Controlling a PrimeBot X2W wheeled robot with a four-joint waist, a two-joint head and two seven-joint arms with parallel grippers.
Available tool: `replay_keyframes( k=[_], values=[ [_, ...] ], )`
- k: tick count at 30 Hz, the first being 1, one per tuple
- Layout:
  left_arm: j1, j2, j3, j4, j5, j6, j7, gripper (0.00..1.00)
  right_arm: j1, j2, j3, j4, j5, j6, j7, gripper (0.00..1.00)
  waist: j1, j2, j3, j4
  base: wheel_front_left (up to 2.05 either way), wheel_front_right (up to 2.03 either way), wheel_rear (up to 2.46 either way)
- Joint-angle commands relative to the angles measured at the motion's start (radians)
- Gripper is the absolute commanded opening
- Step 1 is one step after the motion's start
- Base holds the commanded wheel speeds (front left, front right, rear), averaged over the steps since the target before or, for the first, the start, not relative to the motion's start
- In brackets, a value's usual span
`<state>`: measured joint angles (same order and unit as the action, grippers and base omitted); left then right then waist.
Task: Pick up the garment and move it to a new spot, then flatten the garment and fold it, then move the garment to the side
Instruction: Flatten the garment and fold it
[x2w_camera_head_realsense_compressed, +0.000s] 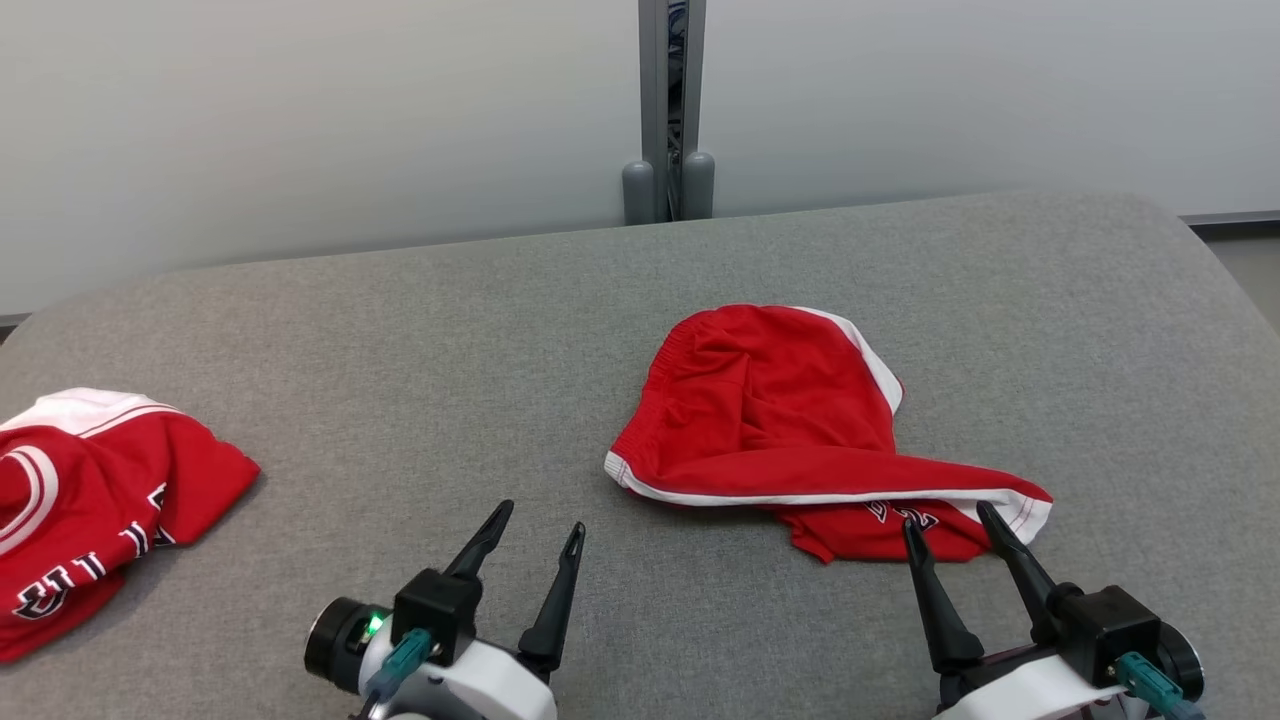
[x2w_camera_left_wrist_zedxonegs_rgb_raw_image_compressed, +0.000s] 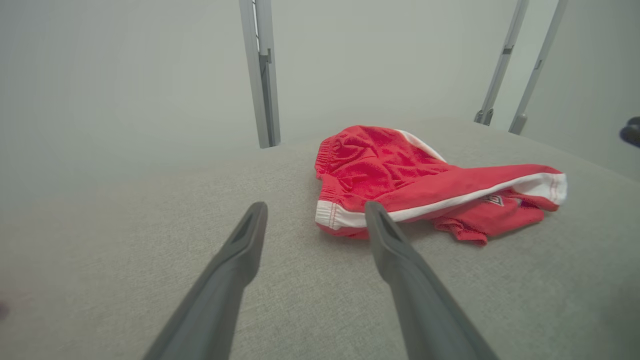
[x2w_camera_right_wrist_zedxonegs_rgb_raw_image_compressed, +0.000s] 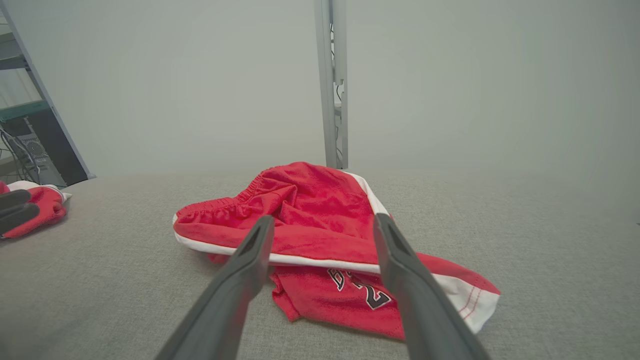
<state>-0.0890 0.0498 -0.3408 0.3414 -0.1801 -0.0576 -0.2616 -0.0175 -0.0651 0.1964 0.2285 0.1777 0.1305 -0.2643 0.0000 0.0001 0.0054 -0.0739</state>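
The shorts (x2w_camera_head_realsense_compressed: 770, 410) lie crumpled right of centre on the counter (x2w_camera_head_realsense_compressed: 400, 330). The right claw (x2w_camera_head_realsense_compressed: 947, 515), at their near hem, and the left claw (x2w_camera_head_realsense_compressed: 541, 516), well apart, both stand released. Pinching 1 layer could leave them bunched.

The garment (x2w_camera_head_realsense_compressed: 770, 400) is being seen as red, edged in white, with dark lettering. A 2nd cloth (x2w_camera_head_realsense_compressed: 90, 490) is being shown in red with white bands and black letters. The table (x2w_camera_head_realsense_compressed: 400, 330) is being seen as flecked grey.
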Motion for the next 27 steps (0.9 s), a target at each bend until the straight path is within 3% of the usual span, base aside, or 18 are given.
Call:
replay_keyframes(
  k=[1, 5, 12, 27],
  values=[
    [-0.05, 0.006, -0.018, 0.052, 0.005, -0.014, 0.008, 1.0, -0.013, -0.01, 0.0, -0.006, 0.006, 0.001, -0.002, 1.0, 0.0, -0.0001, 0.012, -0.007, 0.0, 0.0, 0.0],
    [-0.177, 0.004, -0.082, 0.192, 0.005, -0.046, 0.011, 1.0, -0.026, -0.018, 0.01, -0.009, 0.009, 0.001, -0.002, 1.0, 0.0, -0.0001, 0.041, -0.023, 0.0, 0.0, 0.0],
    [-0.347, 0.003, -0.153, 0.386, -0.03, -0.063, 0.013, 1.0, -0.057, -0.026, 0.012, -0.018, 0.014, 0.001, -0.002, 1.0, 0.0, -0.0001, 0.103, -0.045, 0.0, 0.0, 0.0],
    [-0.52, 0.003, -0.261, 0.6, -0.138, -0.071, 0.008, 1.0, -0.111, -0.035, 0.019, -0.028, 0.023, 0.001, -0.002, 1.0, 0.0, -0.0001, 0.185, -0.104, 0.0, 0.0, 0.0]
  ],
)
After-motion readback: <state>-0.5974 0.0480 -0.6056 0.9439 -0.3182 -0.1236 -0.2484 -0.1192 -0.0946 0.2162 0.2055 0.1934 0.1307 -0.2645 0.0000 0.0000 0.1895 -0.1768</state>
